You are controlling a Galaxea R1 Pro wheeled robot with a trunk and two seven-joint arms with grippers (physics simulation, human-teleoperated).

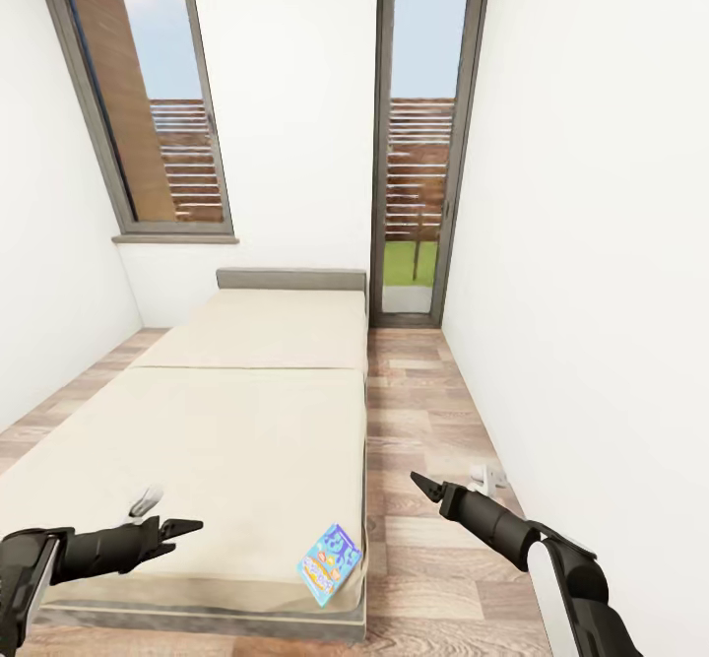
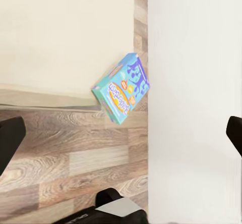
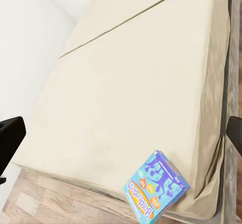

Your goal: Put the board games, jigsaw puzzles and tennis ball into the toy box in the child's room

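While the bed (image 1: 226, 430) fills my view, one board game (image 1: 330, 563) lies at its near right corner. I judge pickup comes next: right gripper (image 1: 425, 487) must reach left. Both grippers, left gripper (image 1: 182, 527) included, spread empty.

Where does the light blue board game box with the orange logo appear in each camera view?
Head view: light blue board game box at the beige bed's near right corner.
Left wrist view: mid-frame, overhanging the mattress corner.
Right wrist view: low, right of centre.
Shared landmark: that mattress corner beside the wood-plank floor.
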